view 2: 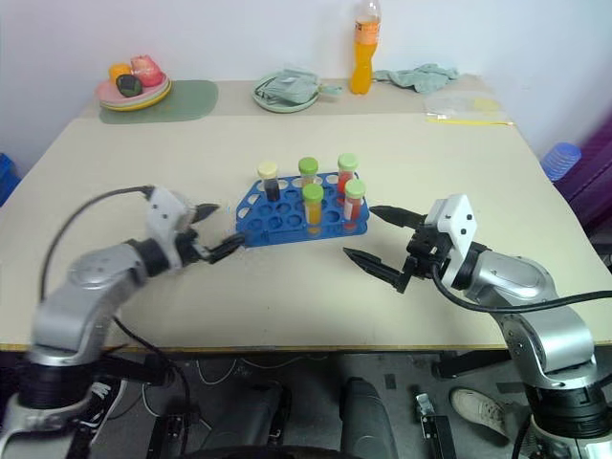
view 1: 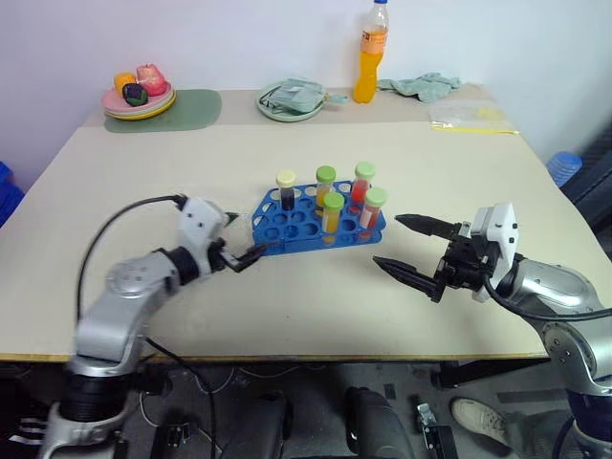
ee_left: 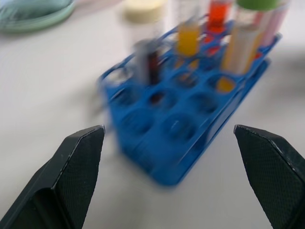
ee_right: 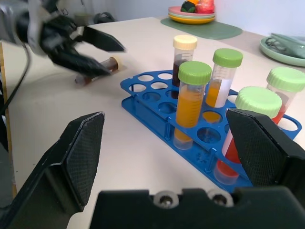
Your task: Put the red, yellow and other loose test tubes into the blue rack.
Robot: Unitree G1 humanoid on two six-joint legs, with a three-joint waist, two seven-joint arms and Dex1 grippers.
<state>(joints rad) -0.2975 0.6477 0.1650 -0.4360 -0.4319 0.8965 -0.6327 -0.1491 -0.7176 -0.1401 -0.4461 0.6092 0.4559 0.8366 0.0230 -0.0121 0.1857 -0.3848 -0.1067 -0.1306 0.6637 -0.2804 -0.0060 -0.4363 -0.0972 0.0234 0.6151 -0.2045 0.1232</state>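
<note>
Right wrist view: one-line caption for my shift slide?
Five capped tubes stand in the blue rack; one dark tube lies on the table beside the open left gripper.

Robot test room set up as a mock lab. A beige bench [view 1: 287, 306] against a plain wall carries a blue rack [view 1: 316, 222] of test tubes [view 1: 332, 212]. Toy food on plates [view 1: 139, 100] and a drink bottle [view 1: 372, 53] line the rear edge.

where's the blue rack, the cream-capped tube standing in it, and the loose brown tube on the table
blue rack [view 1: 287, 228]: left eye view, bare holed top.
cream-capped tube [view 1: 286, 179]: left eye view, its cap.
loose brown tube [ee_right: 106, 64]: right wrist view, its body beside the cap.
</note>
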